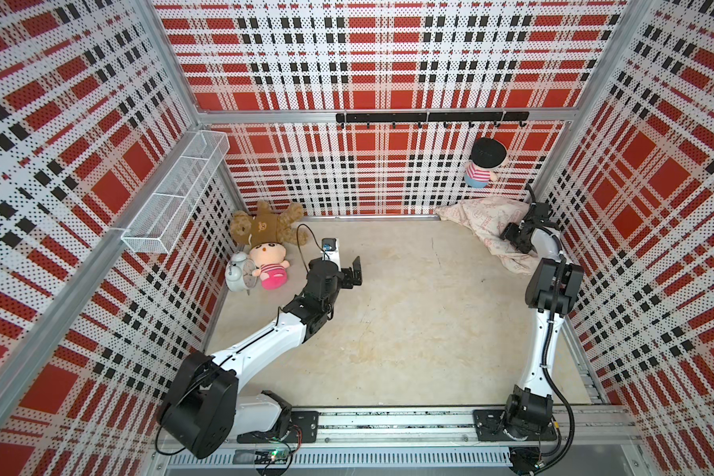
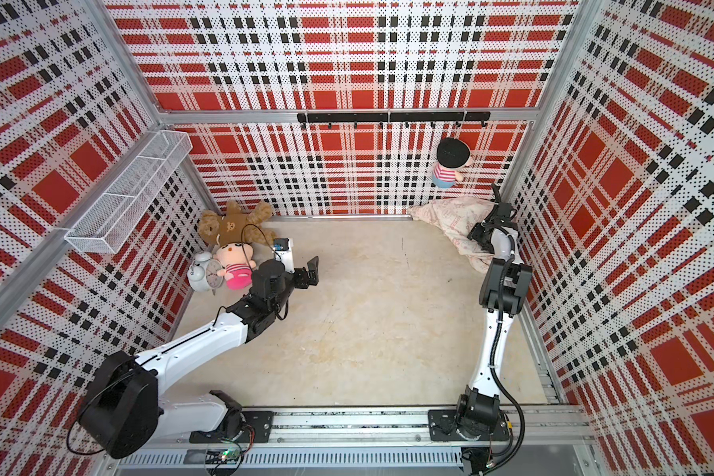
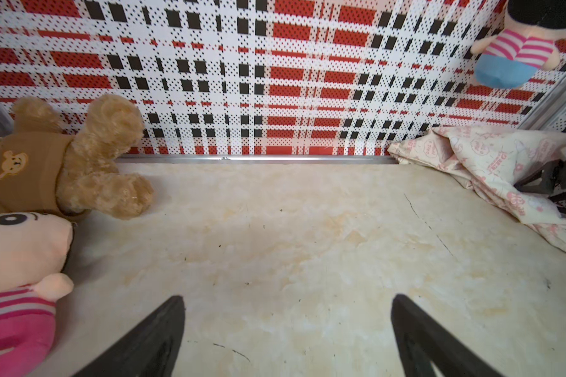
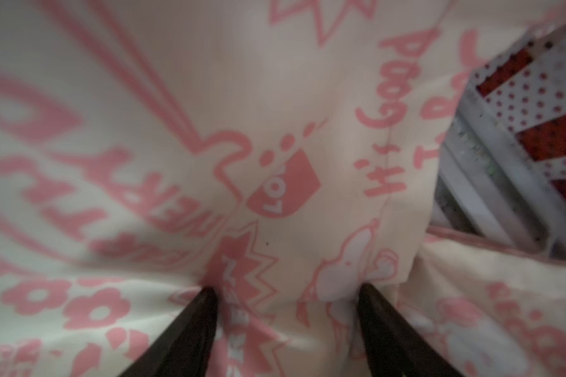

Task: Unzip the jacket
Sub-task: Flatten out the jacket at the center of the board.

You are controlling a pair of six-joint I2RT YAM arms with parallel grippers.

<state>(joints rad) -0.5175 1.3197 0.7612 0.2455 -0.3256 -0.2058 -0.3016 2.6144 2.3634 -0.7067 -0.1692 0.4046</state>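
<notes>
Jaws of the right gripper (image 4: 288, 289) stand partway apart, tips dug into the jacket (image 1: 482, 218) with a pucker of cloth between; whether they hold it I cannot tell. That jacket lies crumpled on the bench (image 1: 388, 321) below the hanging doll (image 1: 481, 169). No zipper shows, so a good grip should likely drag the heap away from the doll's corner and spread it. Well apart from the doll, the left gripper (image 3: 287, 297) hovers with jaws wide, empty. Pale, mottled bench; red plaid perforated walls (image 1: 367, 62).
</notes>
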